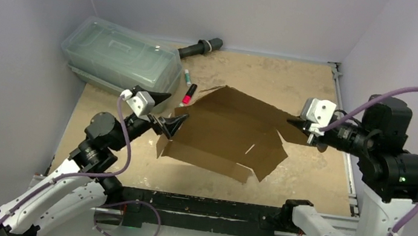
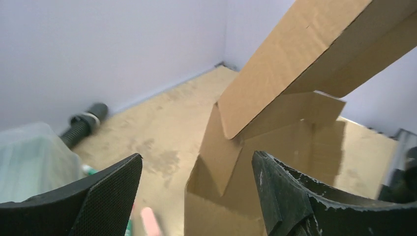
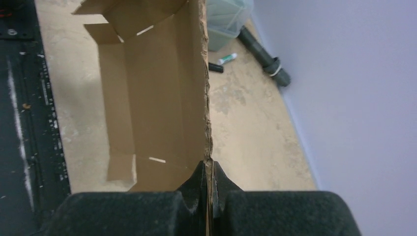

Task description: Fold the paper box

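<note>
The paper box [image 1: 226, 129] is a brown cardboard sheet, partly folded, held tilted above the middle of the table. My right gripper [image 1: 298, 125] is shut on its right edge; in the right wrist view the cardboard edge [image 3: 207, 98] runs straight into the pinched jaws of that gripper [image 3: 208, 172]. At the box's left end my left gripper [image 1: 171, 115] stands open. Seen from the left wrist, the left gripper [image 2: 196, 164] has its jaws wide apart with a raised side flap [image 2: 221, 142] of the box between and beyond them, not touching either pad.
A clear greenish lidded container [image 1: 120, 54] sits at the back left. A black handled tool [image 1: 200, 48] lies against the back wall. Two markers [image 1: 188, 85] lie between the container and the box. A metal rail [image 1: 349, 167] runs along the table's right edge.
</note>
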Motion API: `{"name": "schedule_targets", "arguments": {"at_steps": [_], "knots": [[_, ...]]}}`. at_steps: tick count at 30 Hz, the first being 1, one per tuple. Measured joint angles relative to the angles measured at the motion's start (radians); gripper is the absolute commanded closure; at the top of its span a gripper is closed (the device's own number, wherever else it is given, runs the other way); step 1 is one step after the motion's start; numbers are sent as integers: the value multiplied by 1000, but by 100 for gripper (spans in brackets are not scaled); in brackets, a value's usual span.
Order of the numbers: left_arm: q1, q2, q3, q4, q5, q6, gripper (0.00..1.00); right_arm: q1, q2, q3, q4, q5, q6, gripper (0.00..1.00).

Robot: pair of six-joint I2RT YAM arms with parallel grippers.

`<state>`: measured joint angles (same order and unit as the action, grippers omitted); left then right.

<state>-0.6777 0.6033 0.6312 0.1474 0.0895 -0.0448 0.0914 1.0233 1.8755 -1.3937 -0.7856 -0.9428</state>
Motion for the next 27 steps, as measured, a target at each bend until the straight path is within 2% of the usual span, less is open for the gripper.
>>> {"name": "schedule_targets", "arguments": {"at_steps": [4, 9, 15, 22, 27], "knots": [[0, 6, 8, -92, 29, -130, 19, 1, 22, -66, -1, -20, -7, 100], [0, 77, -88, -72, 45, -265, 17, 1, 105, -82, 3, -17, -21, 100], [0, 86, -138, -55, 33, -314, 15, 10, 185, -75, 8, -12, -41, 100], [-3, -104, -137, -156, -175, -332, 8, 75, 191, -159, 19, -13, -101, 100], [-4, -232, -95, -310, -297, -407, 11, 87, 214, -222, 24, -10, -131, 100]]}}
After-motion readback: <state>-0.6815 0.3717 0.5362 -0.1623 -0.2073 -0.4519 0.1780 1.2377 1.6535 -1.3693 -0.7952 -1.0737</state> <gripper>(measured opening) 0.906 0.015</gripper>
